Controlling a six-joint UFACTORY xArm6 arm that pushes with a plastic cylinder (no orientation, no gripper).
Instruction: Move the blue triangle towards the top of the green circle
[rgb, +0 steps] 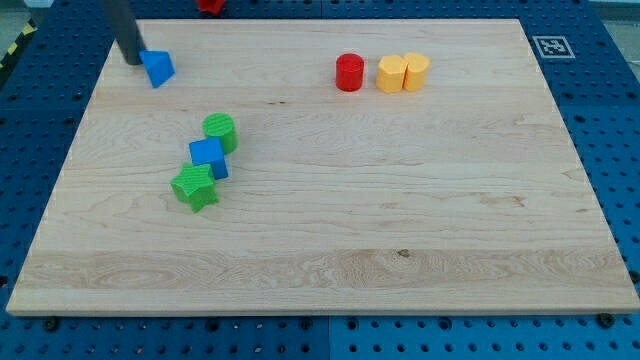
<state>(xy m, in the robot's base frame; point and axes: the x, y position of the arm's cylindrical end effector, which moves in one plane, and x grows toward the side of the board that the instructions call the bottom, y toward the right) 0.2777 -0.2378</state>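
The wooden board (400, 230) reaches nearest the view's bottom and carries every block but one. My tip (132, 60) is a bare rod end, with nothing to open and nothing held. It touches the blue triangle (158, 67), just to its right. Below-right of the tip, well apart, the green star (195, 187), blue cube (208, 156) and green circle (220, 132) touch in a chain. Far right of the tip stand two yellow blocks (403, 73) and a red cylinder (349, 72).

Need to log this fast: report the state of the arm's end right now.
No gripper: just my tip, holding nothing, close against the blue triangle on its left side in the view.
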